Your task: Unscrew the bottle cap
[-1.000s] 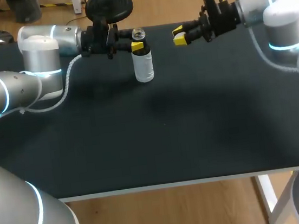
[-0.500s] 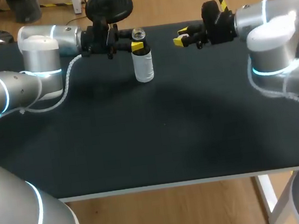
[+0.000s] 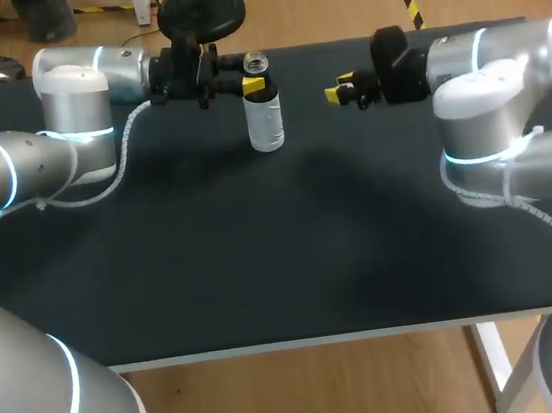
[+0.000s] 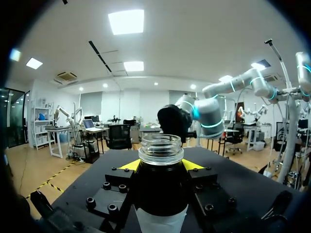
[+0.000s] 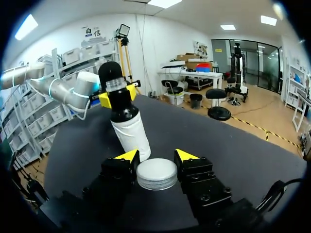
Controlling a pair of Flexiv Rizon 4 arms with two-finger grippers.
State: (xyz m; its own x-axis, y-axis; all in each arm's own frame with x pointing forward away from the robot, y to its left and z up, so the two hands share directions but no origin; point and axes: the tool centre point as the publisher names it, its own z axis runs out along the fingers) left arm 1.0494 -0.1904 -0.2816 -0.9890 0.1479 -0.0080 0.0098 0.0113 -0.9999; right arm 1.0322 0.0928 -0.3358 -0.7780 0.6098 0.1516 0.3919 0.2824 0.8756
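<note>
Now, starting at the left, the left arm (image 3: 72,101) comes in along the far part of the black table (image 3: 262,259) and lies roughly level, its wrist pointing toward the middle. The left gripper (image 3: 253,85) is clamped on the bottle (image 3: 265,125), with one yellow tip on each side of the dark shoulder just under the neck. The left wrist view confirms this: the yellow tips show at either side of the glass, tight against it. The bottle stands upright near the table's far edge, a little left of centre, and its base appears to rest on the surface. It has a white label around the lower body, a dark upper part and a clear threaded mouth that is open at the top (no cap sits on it). To the right of the bottle, and apart from it across a stretch of bare table, hangs the right gripper (image 3: 340,88), also roughly level and pointing back toward the bottle. Its two fingers are closed on the cap (image 5: 156,174), a pale round disc with a ribbed edge that sits flat between the yellow tips, one tip touching it on each side. From the right wrist the bottle is ahead of the held cap, well clear of it. The right arm (image 3: 487,80) enters from the right side, its elbow bent low over the table.
</note>
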